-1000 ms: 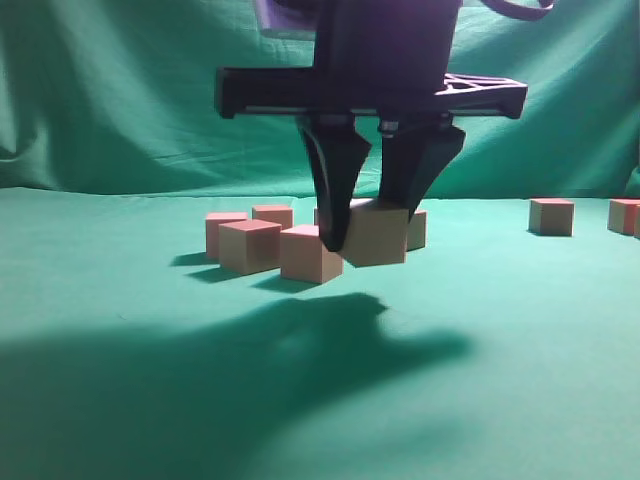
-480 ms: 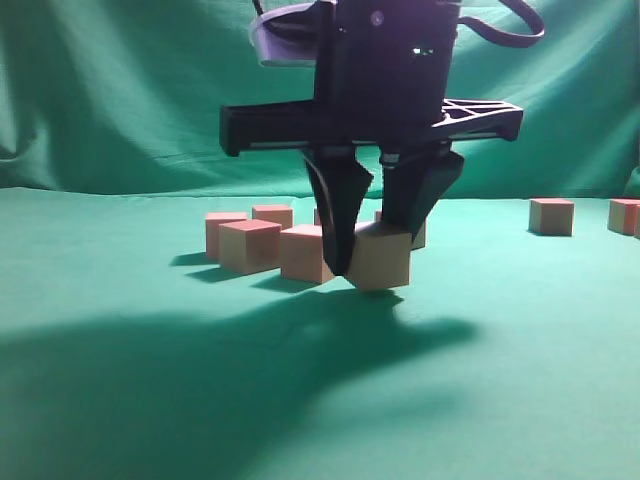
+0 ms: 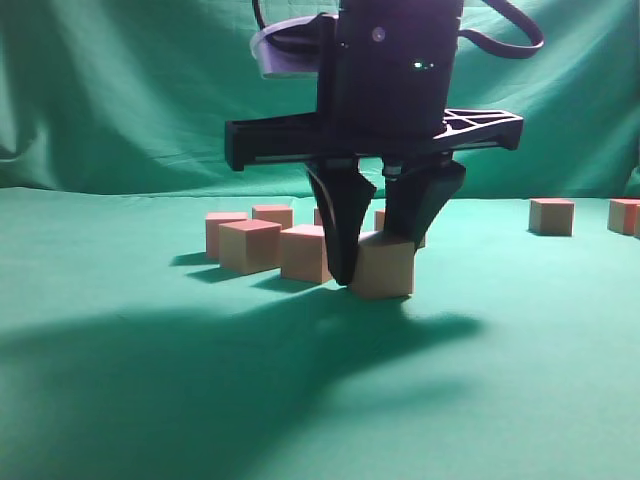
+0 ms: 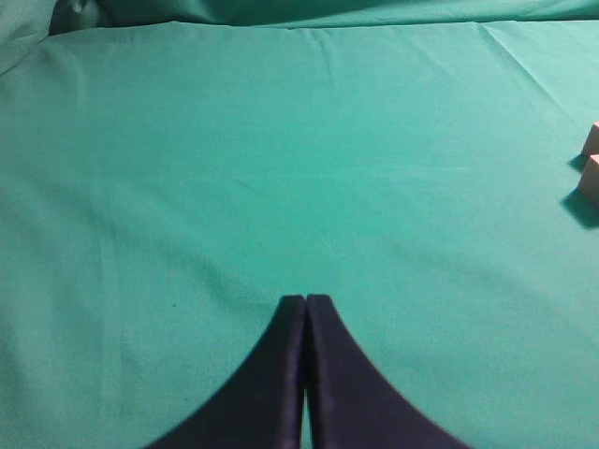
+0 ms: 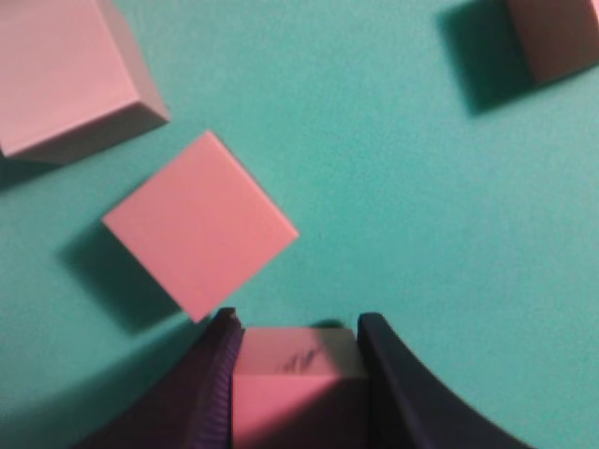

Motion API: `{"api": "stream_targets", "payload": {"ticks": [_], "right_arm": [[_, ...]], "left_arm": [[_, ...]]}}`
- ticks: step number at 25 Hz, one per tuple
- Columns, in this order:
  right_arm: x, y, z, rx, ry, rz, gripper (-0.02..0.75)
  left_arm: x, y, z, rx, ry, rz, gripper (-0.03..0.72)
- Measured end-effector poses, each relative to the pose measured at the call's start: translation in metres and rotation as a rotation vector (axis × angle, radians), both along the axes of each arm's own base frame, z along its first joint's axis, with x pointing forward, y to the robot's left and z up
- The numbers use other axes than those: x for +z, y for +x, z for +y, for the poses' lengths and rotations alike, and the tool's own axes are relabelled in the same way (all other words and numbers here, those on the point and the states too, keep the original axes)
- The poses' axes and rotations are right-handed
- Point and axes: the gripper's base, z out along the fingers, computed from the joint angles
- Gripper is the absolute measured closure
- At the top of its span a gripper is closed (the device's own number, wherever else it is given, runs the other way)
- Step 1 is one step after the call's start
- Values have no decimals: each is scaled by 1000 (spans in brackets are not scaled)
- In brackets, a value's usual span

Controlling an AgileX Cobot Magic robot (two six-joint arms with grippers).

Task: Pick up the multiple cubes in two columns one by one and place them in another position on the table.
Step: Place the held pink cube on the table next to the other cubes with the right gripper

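A: From the side, what is the black right gripper [image 3: 377, 262] doing?

B: Its two fingers pinch a small matte cube with tan sides [image 3: 384, 268], whose bottom looks level with the wrinkled green cloth table [image 3: 520, 380]; whether it touches is hard to say. A cluster of like cubes [image 3: 250, 245] sits just behind and to the left, and three more [image 3: 552, 216] stand well apart at the far right.

A: And the right wrist camera?

B: It shows what the side hides: the held cube's reddish-pink top [image 5: 298, 383] between the fingers, another cube [image 5: 199, 223] turned diamond-wise just beside it, and two others at the upper corners.

A: The left gripper [image 4: 305, 301]?

B: Only its own wrist view shows it, fingertips pressed together over bare cloth, holding nothing, with two cubes [image 4: 590, 164] at the right edge.
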Motion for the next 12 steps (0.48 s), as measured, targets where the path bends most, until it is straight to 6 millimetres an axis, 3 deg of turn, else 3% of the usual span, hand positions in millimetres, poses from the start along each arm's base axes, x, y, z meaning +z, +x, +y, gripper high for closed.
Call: {"api": "stream_targets", "payload": {"ticks": [7, 9, 12], "right_arm": [[0, 0, 0, 1, 2, -1, 481], [0, 0, 0, 4, 4, -3, 400], [-1, 0, 1, 4, 3, -1, 217]], "left_arm": [[0, 0, 0, 0, 0, 0, 688], [0, 0, 0, 0, 0, 0, 688], [0, 0, 0, 0, 0, 0, 688]]}}
